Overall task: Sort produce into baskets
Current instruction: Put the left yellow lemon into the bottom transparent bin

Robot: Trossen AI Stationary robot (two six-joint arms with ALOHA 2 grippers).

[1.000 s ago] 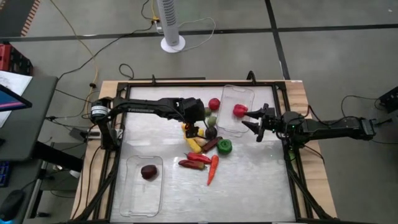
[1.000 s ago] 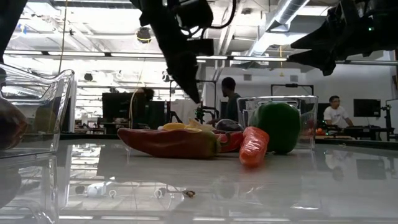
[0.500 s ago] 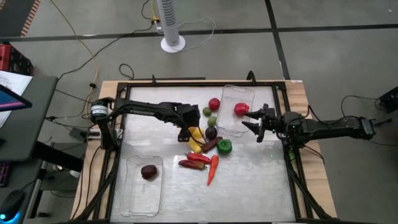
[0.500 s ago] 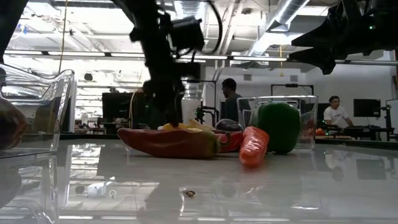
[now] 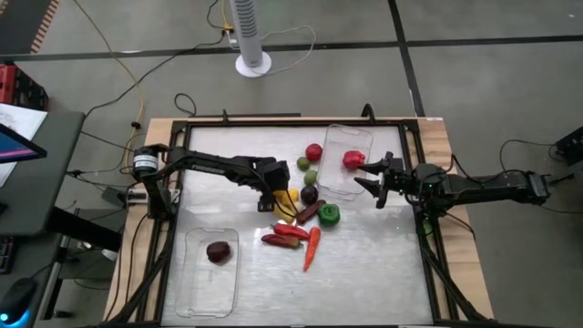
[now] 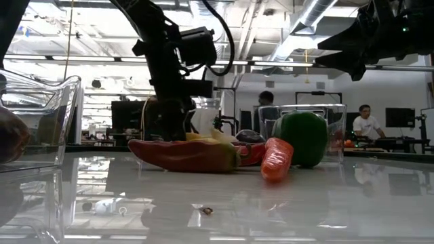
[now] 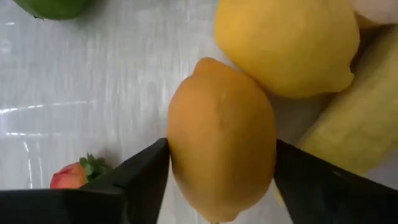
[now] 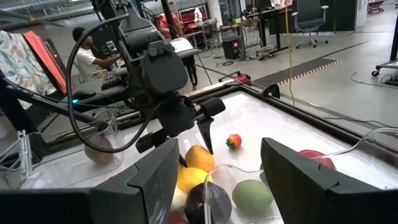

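Observation:
My left gripper point(image 7: 221, 149) is open, pointing down over the produce pile, with one finger on each side of an orange lemon-shaped fruit point(image 7: 221, 134) that lies on the table. A yellow lemon point(image 7: 286, 43) and a yellow piece point(image 7: 354, 118) lie beside it. My right gripper point(image 5: 367, 178) is open and empty beside the far right basket point(image 5: 346, 137), which holds a red piece point(image 5: 352, 160). The near left basket point(image 5: 211, 282) holds a dark purple piece point(image 5: 218, 251). My left gripper's fingers point(image 7: 146, 177) stand close against the two sides of the orange fruit point(image 7: 177, 143), coming from above and pointing down. I cannot tell whether they touch it. The fruit lies on the table.
The pile also holds a green pepper point(image 5: 329, 214), a carrot point(image 5: 311, 248), red peppers point(image 5: 284, 237) and a dark purple piece point(image 5: 310, 194). A red tomato point(image 5: 313, 152), a green piece point(image 5: 311, 176) and a small strawberry point(image 7: 71, 177) lie apart. People sit in the room behind.
My left gripper has come down and toward the table's near edge, from above the pile to the orange fruit, so its fingers now stand on either side of it. The produce has not moved.

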